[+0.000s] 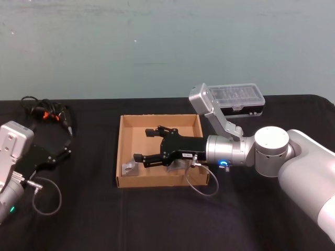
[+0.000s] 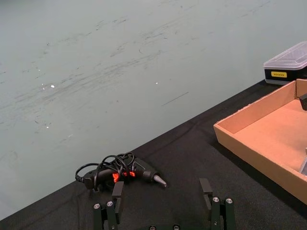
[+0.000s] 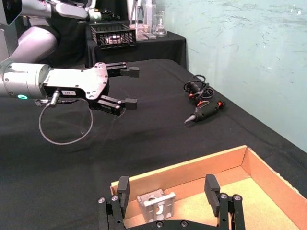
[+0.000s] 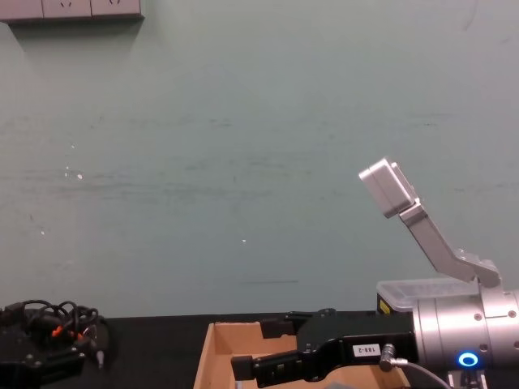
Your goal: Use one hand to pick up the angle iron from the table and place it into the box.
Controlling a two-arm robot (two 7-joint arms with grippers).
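The angle iron [image 1: 129, 168] lies on the floor of the brown cardboard box [image 1: 120, 157], in its near left corner. My right gripper [image 1: 144, 144] hovers over the box's left half, open, with nothing between its fingers. In the right wrist view the silver angle iron [image 3: 156, 203] rests on the cardboard just below the open right gripper [image 3: 166, 187], inside the box [image 3: 192, 167]. From the chest view the right gripper [image 4: 263, 344] reaches left above the box wall [image 4: 207, 356]. My left gripper [image 1: 63, 149] is parked open at the table's left side, also seen as the left gripper [image 2: 162, 191].
A black organizer case with clear lid [image 1: 238, 99] stands behind the box to the right. A corded hand tool [image 1: 49, 112] lies at the back left of the black table [image 1: 167, 219]. The right arm's elbow [image 1: 272, 151] sits to the right of the box.
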